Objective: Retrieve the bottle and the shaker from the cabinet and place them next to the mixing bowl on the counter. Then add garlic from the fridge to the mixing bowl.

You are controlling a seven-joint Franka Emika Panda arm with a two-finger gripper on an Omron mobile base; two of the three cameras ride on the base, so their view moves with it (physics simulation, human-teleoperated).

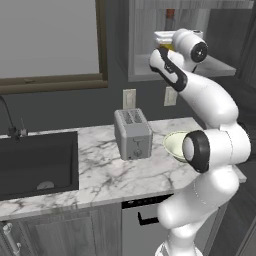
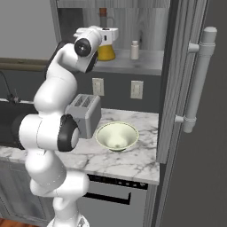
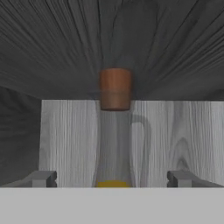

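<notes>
Reaching up into the cabinet [image 2: 146, 62], the white arm held its gripper [image 3: 112, 178] right at the bottle [image 2: 106, 49]. The claw was wide open, not holding anything. In the hand view, one finger tip [image 3: 43, 178] sat at 8 o'clock from the bottle's thin neck and the other sat at 4 o'clock, both apart from the glass. The neck stood straight up between them. The reddish-brown stopper [image 3: 115, 89] sat on top of the neck, at 12 o'clock from the tips. A little yellow liquid showed at the very bottom of that view.

In the right base view, the bottle stood upright on the pale shelf, partly hidden behind the hand. The shaker [image 2: 135, 49] stood on the same shelf, near the bottle at its 3 o'clock, not touching it.

Down below, the mixing bowl [image 2: 117, 135] sat on the counter [image 2: 133, 164]. The toaster [image 2: 85, 113] stood just beside the bowl, at its 10 o'clock in that view. The fridge [image 2: 195, 133] stood at 3 o'clock from the bowl, with its thick silver handle [image 2: 198, 75] on the front.

In the left base view, the black sink [image 1: 37, 162] lay at 9 o'clock from the toaster.
</notes>
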